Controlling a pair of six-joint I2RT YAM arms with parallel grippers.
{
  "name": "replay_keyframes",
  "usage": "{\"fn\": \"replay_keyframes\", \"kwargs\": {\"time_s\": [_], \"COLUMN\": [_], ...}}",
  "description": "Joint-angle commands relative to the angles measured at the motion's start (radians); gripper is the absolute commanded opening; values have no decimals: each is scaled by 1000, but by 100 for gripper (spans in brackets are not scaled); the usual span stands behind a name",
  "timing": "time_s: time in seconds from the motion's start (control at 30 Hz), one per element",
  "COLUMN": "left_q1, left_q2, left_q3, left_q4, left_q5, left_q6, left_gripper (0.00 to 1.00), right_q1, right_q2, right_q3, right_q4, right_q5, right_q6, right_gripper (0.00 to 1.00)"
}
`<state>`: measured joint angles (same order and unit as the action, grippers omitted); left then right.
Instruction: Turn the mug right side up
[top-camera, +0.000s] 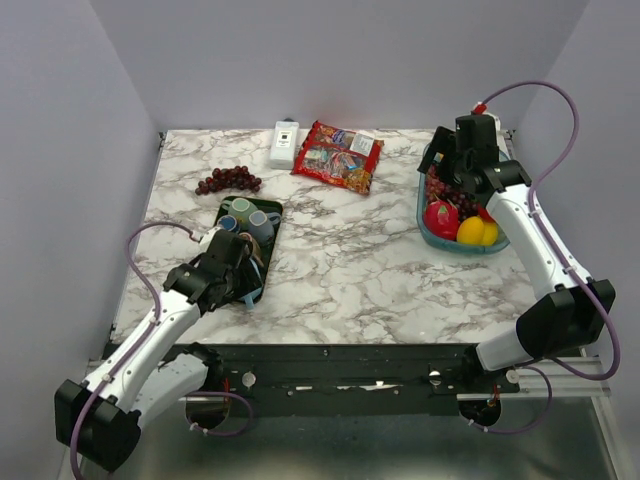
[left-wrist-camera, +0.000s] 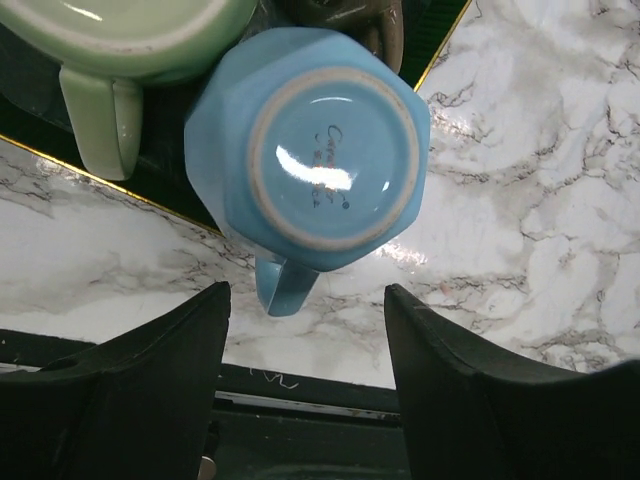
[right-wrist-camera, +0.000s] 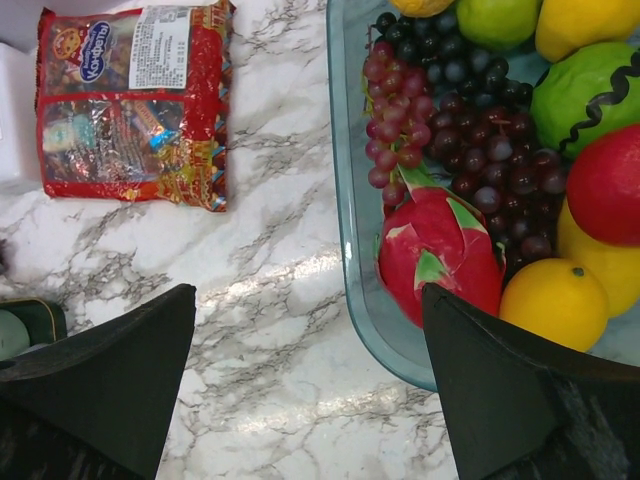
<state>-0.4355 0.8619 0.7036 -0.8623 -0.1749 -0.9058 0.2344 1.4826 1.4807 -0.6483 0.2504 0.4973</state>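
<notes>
Top view overlooks the whole table (top-camera: 350, 260); wrist views look closely down on its tray (left-wrist-camera: 165, 165) and bowl (right-wrist-camera: 355, 250).

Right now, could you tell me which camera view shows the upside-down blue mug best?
The left wrist view: the blue mug shows large, base up, handle toward the camera, ahead of the open left tool. The top view shows small mugs on the tray, hard to tell apart; the right wrist view shows no blue mug.
</notes>
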Motion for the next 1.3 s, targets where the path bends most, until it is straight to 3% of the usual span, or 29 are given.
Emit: {"fn": "replay_keyframes", "kwargs": {"time_s": [0.0,0.33,0.5,0.9,1.1,1.27], "left_q1": [-25,-48,-77,-114,-117,-121], "left_q2": [49,134,138,144,143,134], "left_q3": [11,27,4,-35,-30,6], "left_q4": [55,75,88,98,85,45], "left_q5": [-101,-126,-158,-233,-233,-219], "left_q6": [15,47,9,-38,-36,-25], "left_gripper": [70,53,49,27,0,0], "right_q1": [5,3,3,5,3,5], "right_q2": [-18,-22,-16,2,11,8], "right_q3": [-20,-46,-49,-34,-25,-14], "right_q4": [-34,-47,-48,-59,-62,-62], "right_q5": [43,62,69,84,89,89], "right_q6": [4,17,18,18,15,9], "right_gripper": [100,100,100,100,100,100]}}
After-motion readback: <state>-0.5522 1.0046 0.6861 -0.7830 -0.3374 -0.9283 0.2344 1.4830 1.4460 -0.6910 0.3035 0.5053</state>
